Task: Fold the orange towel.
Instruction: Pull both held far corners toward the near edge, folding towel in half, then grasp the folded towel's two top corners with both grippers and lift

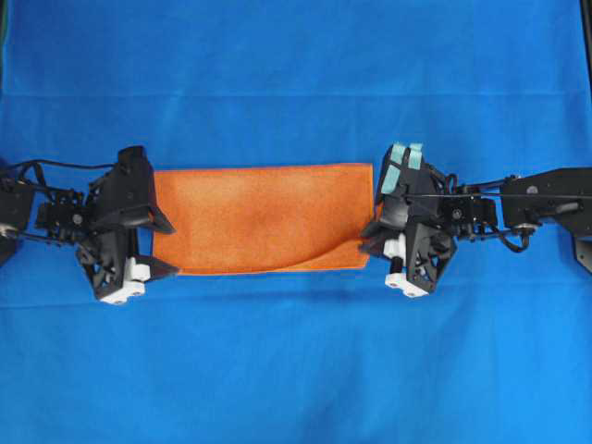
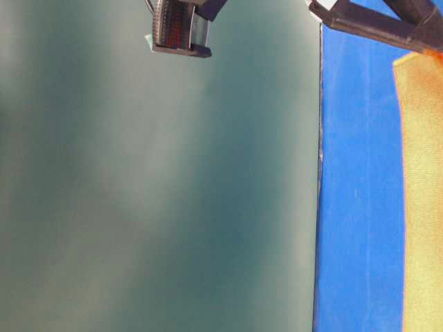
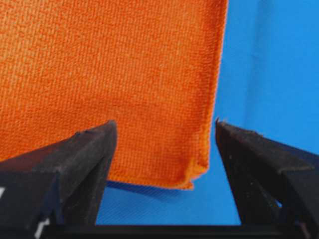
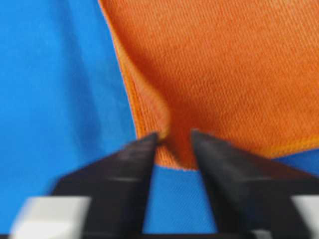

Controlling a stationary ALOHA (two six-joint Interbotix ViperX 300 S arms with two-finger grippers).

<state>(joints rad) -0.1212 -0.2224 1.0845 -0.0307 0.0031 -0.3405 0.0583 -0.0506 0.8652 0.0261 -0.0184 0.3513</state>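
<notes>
Covering the whole work surface is a wide, bright blue cloth backdrop (image 1: 296, 370), smooth apart from a faint crease line running across its upper part. In the table-level view a flat grey-green panel (image 2: 159, 194) fills most of the picture and hides nearly everything behind it; only a strip of blue and a sliver of orange show at its right edge.

Between the two arms lies the orange towel (image 1: 264, 217), a fuzzy microfibre cloth with a thin stitched hem, folded over into a long rectangle. Its top layer does not quite match the lower one: near the right end the upper edge curves up, leaving a narrow wedge of the lower layer showing along the front edge.

At the towel's left end, the left gripper (image 3: 164, 130) has its black jaws spread wide on either side of a folded corner, holding nothing. At the right end, the right gripper (image 4: 174, 137) straddles a puckered corner of the towel, its jaws apart with a narrow gap between them; that view is blurred.
</notes>
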